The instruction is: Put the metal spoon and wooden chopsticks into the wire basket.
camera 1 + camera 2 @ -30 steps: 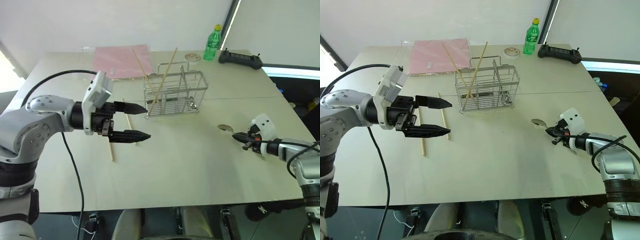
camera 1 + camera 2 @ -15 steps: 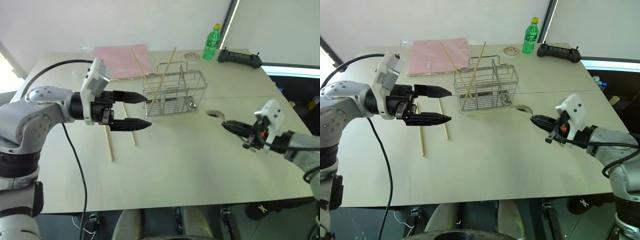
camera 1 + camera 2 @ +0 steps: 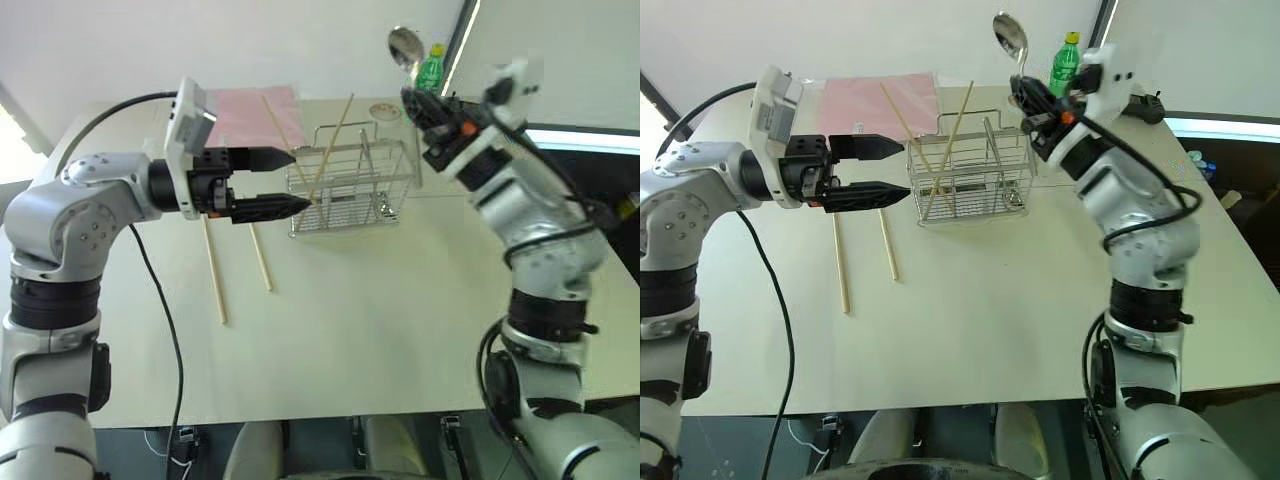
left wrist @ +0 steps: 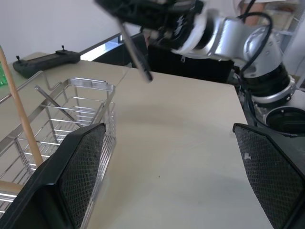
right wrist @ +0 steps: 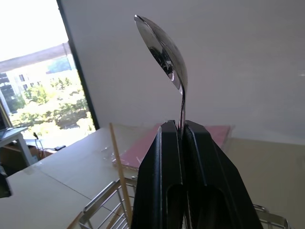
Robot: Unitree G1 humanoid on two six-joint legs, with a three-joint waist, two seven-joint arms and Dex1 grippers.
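Table (image 3: 400, 330) | right gripper (image 5: 181, 131) clamps metal spoon (image 5: 164, 50) above wire basket (image 3: 350, 190)

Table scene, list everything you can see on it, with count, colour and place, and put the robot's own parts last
wire basket: one, silver, middle of the far half of the table.
wooden chopsticks in the basket: two, pale tan, leaning crossed.
wooden chopsticks on the table: two, pale tan, flat, left of the basket.
metal spoon: one, silver, held bowl-up above the basket's right end.
pink sheet: one, far left.
bottle: one, green, far edge.
controller: one, black, far right.
small round thing: one, beside the bottle.
left gripper: open, empty, beside the basket.
right gripper: shut on the spoon's handle.
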